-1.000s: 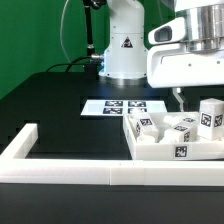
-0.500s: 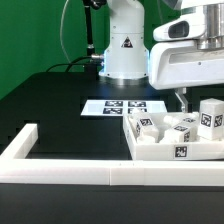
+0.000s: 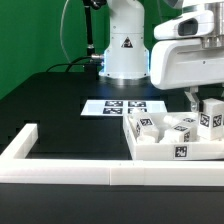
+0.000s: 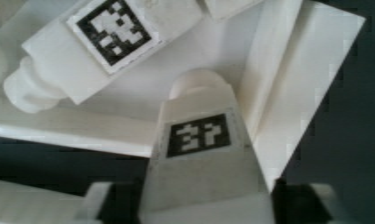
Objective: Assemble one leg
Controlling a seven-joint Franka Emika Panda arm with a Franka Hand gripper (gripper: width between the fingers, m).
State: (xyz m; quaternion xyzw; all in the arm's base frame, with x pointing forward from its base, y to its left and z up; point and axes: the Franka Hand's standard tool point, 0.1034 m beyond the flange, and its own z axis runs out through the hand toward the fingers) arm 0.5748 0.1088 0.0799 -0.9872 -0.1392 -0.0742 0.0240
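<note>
An upright white leg (image 3: 212,114) with square marker tags stands at the right end of the white tray-like piece (image 3: 160,154). My gripper (image 3: 193,101) hangs just left of that leg and above the tray in the exterior view. In the wrist view a tagged leg (image 4: 202,135) stands between my two fingers, with a dark finger pad on each side of it. The jaws are closing on it. Another tagged leg (image 4: 99,45) lies further off in the tray.
Other tagged legs (image 3: 145,128) (image 3: 183,130) lie in the tray. The marker board (image 3: 113,106) lies on the black table behind it. Long white border bars (image 3: 60,172) run along the front. The robot base (image 3: 125,50) stands at the back.
My gripper has turned in place over the tray, by the upright leg. The parts have not moved.
</note>
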